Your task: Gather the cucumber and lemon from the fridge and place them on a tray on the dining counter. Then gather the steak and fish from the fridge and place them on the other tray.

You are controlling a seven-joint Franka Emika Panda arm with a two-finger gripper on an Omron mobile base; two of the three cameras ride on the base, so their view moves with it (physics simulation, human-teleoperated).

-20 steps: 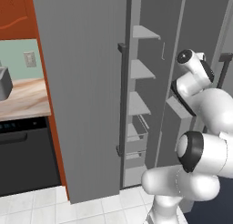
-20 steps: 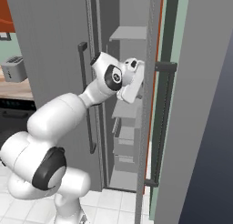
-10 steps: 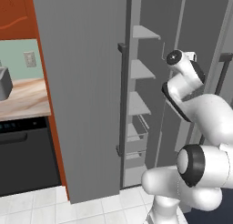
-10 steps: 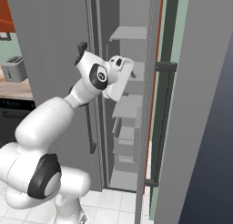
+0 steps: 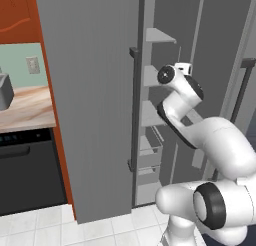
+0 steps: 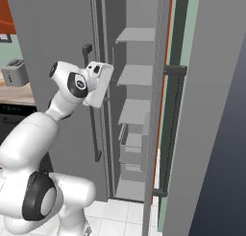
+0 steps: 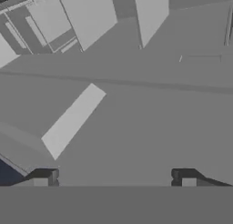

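The jaws [image 7: 113, 178] are standing wide apart, gripping nothing, at the fridge's [image 6: 139, 110] open front beside its shelves [image 6: 136, 73]. The cucumber and lemon are presumably lying deeper inside; their direction cannot be told.

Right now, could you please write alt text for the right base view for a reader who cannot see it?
A white robot arm reaches toward a tall grey fridge whose right door stands open, showing bare grey shelves. A toaster sits on a wooden counter at far left.
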